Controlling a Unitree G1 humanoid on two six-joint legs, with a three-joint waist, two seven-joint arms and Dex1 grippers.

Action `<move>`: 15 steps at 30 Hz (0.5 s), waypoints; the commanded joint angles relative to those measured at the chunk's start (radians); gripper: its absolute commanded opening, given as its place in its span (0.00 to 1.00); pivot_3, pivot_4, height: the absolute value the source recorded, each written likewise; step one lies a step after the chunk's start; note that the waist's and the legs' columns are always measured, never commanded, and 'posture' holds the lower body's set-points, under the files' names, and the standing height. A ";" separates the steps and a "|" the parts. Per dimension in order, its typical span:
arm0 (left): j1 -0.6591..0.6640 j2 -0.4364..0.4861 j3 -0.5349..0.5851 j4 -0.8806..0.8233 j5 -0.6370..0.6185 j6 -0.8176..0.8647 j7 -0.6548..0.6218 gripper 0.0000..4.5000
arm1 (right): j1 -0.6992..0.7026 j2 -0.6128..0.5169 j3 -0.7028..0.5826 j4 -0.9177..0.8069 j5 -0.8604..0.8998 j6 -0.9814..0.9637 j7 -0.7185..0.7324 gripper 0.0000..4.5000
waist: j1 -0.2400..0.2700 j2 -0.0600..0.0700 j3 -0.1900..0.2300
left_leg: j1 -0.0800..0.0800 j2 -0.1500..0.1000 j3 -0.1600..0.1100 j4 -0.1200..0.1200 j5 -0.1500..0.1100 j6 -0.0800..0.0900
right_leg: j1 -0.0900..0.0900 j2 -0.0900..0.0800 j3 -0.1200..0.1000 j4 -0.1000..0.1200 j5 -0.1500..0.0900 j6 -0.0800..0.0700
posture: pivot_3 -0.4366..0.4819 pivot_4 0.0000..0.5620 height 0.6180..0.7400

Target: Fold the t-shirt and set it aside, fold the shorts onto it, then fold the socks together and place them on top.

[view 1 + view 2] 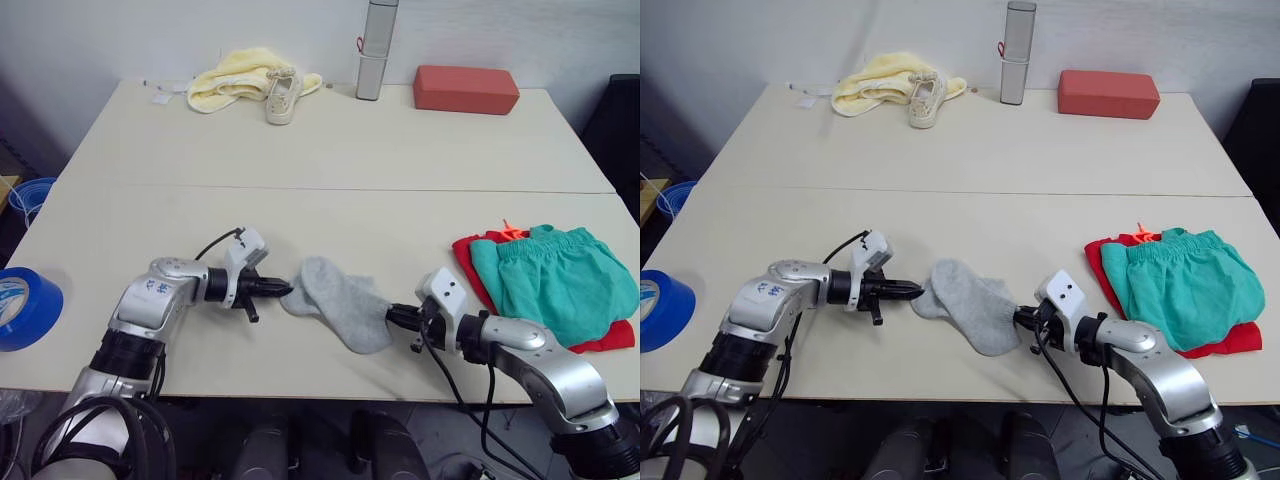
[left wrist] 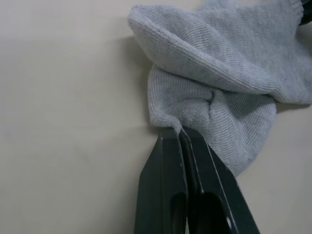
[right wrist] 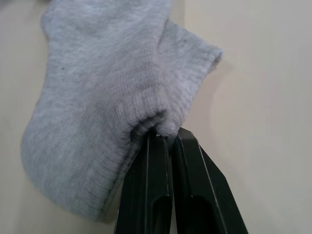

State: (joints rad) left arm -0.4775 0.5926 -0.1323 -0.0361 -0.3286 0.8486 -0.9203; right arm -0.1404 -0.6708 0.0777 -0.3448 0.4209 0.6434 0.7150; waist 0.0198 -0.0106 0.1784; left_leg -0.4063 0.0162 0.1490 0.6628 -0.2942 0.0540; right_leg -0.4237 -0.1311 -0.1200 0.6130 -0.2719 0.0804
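The soft, light grey socks lay limp at the table's near middle, pinched at opposite ends by the clenched left gripper and right gripper, likely stretching easily.

light grey socks, teal-green shorts, red t-shirt

The pale bench carries the grey socks near its front edge and the red t-shirt at the right, under the teal shorts. Along the far edge lie a yellow cloth, an off-white shoe, a grey upright canister and a red-brown block.
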 commanded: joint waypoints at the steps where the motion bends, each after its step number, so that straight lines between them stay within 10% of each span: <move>1: 0.056 -0.011 0.015 -0.088 -0.022 0.061 0.056 0.00 | -0.023 -0.020 -0.028 0.022 -0.004 -0.023 0.035 0.02 | 0.001 0.000 0.000 | 0.000 0.000 0.000 0.000 0.000 0.000 | 0.000 0.000 0.000 0.000 0.000 0.000 | 0.48 0.27 1.00; 6: 0.097 -0.042 0.061 -0.152 -0.055 0.111 0.128 0.00 | -0.036 -0.027 -0.062 0.046 0.026 0.021 0.058 0.02 | 0.003 0.000 0.000 | 0.000 0.000 -0.001 0.000 0.000 0.000 | 0.001 0.000 0.000 0.000 0.000 0.000 | 0.48 0.27 1.00; 15: 0.120 0.005 0.175 -0.119 -0.104 0.068 0.127 0.55 | 0.071 -0.132 -0.242 0.022 0.148 0.048 0.217 0.63 | 0.003 0.000 0.000 | 0.000 0.000 -0.001 0.000 0.000 0.000 | 0.001 0.000 0.000 0.000 0.000 0.000 | 0.48 0.27 1.00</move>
State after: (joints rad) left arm -0.3560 0.5663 -0.0133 -0.1758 -0.4109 0.9085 -0.7851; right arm -0.0911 -0.7638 -0.0931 -0.2892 0.5160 0.6779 0.8840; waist 0.0233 -0.0106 0.1784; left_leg -0.4059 0.0164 0.1480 0.6632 -0.2942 0.0538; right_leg -0.4229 -0.1312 -0.1205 0.6133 -0.2719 0.0804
